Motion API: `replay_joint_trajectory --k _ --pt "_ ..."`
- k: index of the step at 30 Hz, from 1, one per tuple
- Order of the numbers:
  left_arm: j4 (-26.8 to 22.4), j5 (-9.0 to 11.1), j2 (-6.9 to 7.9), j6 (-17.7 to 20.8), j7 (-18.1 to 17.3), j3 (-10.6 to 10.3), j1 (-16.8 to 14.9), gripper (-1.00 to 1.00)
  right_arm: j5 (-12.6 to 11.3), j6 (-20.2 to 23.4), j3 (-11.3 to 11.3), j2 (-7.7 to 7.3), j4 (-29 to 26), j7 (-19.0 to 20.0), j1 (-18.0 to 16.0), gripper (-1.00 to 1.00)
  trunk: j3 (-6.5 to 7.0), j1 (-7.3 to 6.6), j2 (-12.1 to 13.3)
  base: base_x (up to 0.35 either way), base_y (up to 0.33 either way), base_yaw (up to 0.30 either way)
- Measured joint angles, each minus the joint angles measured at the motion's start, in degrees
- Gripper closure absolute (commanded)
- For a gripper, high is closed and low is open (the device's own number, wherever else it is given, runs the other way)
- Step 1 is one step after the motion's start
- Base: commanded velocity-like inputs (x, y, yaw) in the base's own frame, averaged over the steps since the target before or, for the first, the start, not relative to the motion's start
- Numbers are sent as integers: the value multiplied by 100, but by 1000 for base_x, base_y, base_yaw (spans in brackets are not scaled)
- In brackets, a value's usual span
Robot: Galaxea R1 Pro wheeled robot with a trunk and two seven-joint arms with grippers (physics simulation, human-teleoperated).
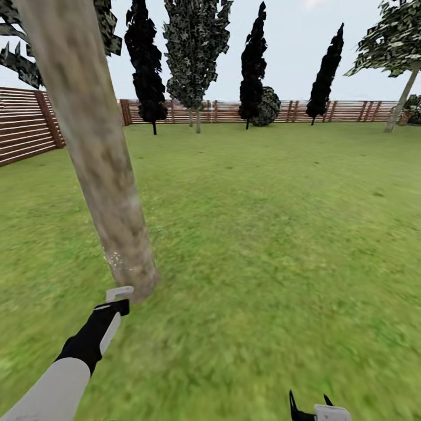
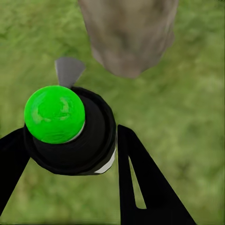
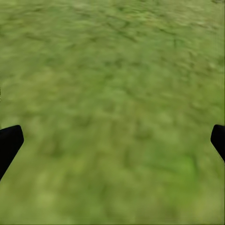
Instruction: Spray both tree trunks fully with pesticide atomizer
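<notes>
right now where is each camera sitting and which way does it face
Head view: on the head, facing forward and down over the lawn; shows the left arm holding the atomizer at the tree trunk.
Left wrist view: along the left claw, shut on the atomizer, facing the trunk base; shares both with the head view.
Right wrist view: along the open right claw, facing grass.

Two pale-trunked trees, one close at the left and one far right; three black cone-shaped conifers by the slatted fence; one mottled green conifer; one atomizer; two grippers, left and right.
</notes>
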Motion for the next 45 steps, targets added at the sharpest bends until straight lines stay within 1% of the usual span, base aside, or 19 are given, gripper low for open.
replay_joint_trajectory --k 12,14,19,20,21,22,24,29,31,36,39,40,43,44,45 --pt "3 -9 5 -7 1 0 0 100 1 7 2 5 1 0 0 -100 0 0 0 99 -265 278" --pt "3 -8 9 -8 -3 0 0 100 0 7 1 5 1 0 0 -100 0 0 0 53 -76 217" --pt "-2 -8 14 24 -6 1 -35 100 1 7 1 -2 1 0 0 -100 0 0 0 4 -5 18" --pt "-62 -27 13 132 -12 -9 -71 100 0 7 0 -3 1 0 0 -100 0 0 0 0 0 0" --pt "-392 -54 11 621 -33 -25 -75 100 1 7 1 -3 1 0 0 -100 1 -1 0 0 0 0" --pt "-696 -67 11 857 -40 -43 -51 100 1 7 1 -2 1 0 0 -100 1 -1 0 0 0 0" --pt "-891 -64 15 946 -44 -42 -26 100 1 7 1 -2 1 0 0 -100 0 0 0 0 0 0" --pt "-974 -57 11 997 -50 -50 -15 100 1 7 1 -3 1 0 0 -100 0 0 0 -93 0 0" --pt "-1123 -68 9 1063 -44 -59 -24 100 1 7 1 -3 1 0 0 -100 0 0 0 -173 0 0" --pt "-1905 -69 -7 1861 -33 -66 -85 100 1 7 1 -3 1 0 0 -100 0 0 0 -19 0 0" --pt "-1969 -33 -36 2229 -33 -70 -333 100 1 7 1 -3 1 0 0 -100 0 0 0 0 0 0" --pt "-1972 -35 -46 2270 -32 -70 -356 100 1 7 1 -3 1 0 0 -100 0 0 0 0 0 0" --pt "-1966 -43 32 2349 -57 -25 -543 100 1 7 1 -3 1 0 0 -100 0 0 0 0 0 0" --pt "-1963 -83 181 2366 -63 -14 -594 100 1 7 1 -3 1 0 0 -100 0 0 0 0 0 0" --pt "-1957 -74 365 2392 -69 -9 -616 100 1 7 1 -3 1 0 0 -100 0 0 0 0 0 0"
